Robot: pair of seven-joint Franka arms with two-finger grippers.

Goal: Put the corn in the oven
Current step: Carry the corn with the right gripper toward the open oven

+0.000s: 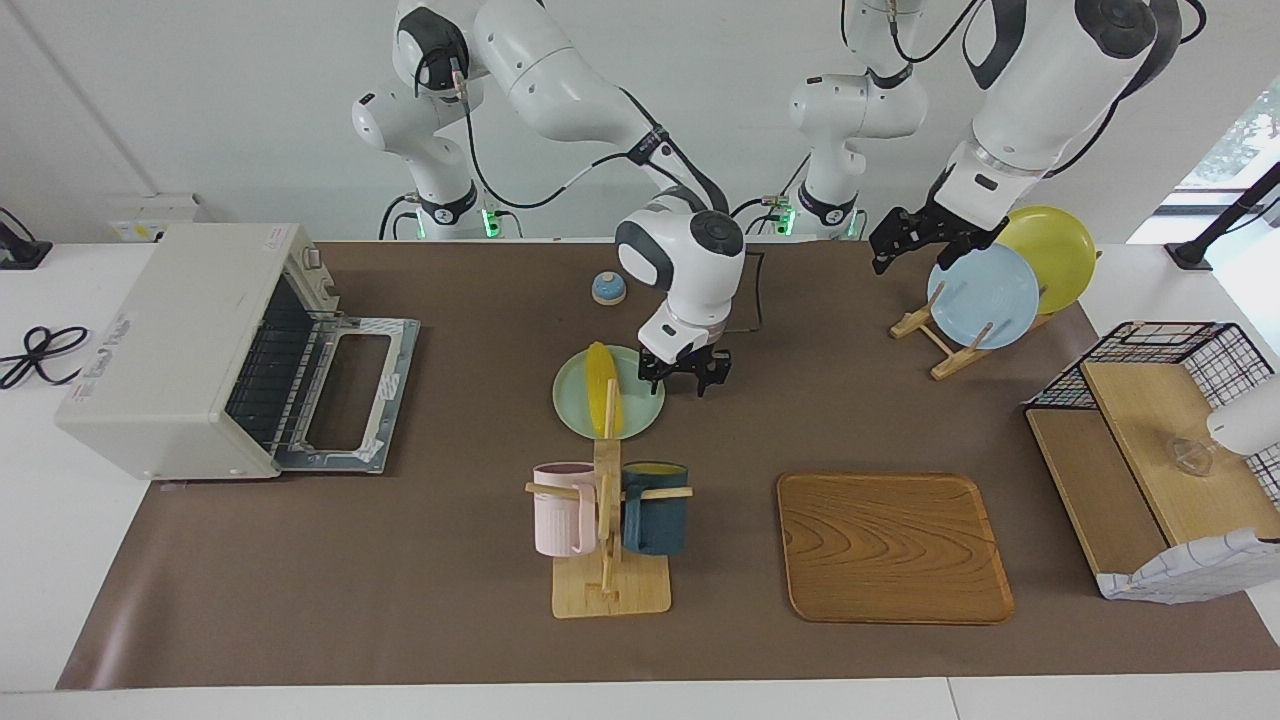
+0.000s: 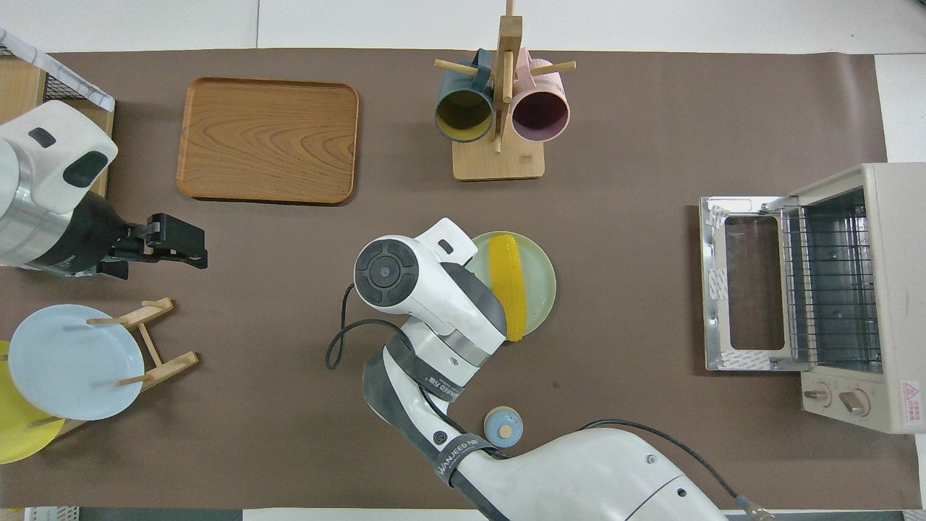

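Note:
The yellow corn (image 1: 602,388) (image 2: 506,278) lies on a pale green plate (image 1: 640,418) (image 2: 544,278) mid-table. My right gripper (image 1: 685,378) hangs just above the plate's edge on the left arm's side of the corn, open, with nothing between its fingers; in the overhead view its wrist hides it. The off-white oven (image 1: 170,335) (image 2: 893,289) stands at the right arm's end of the table with its door (image 1: 350,392) (image 2: 745,289) folded down and the wire rack showing. My left gripper (image 1: 908,245) (image 2: 173,244) waits open in the air by the plate rack.
A wooden mug rack (image 1: 608,560) with a pink and a dark blue mug stands just farther from the robots than the plate. A wooden tray (image 1: 890,548), a plate rack (image 1: 985,295) with blue and yellow plates, a wire shelf (image 1: 1150,440) and a small blue bell (image 1: 608,288) are also on the table.

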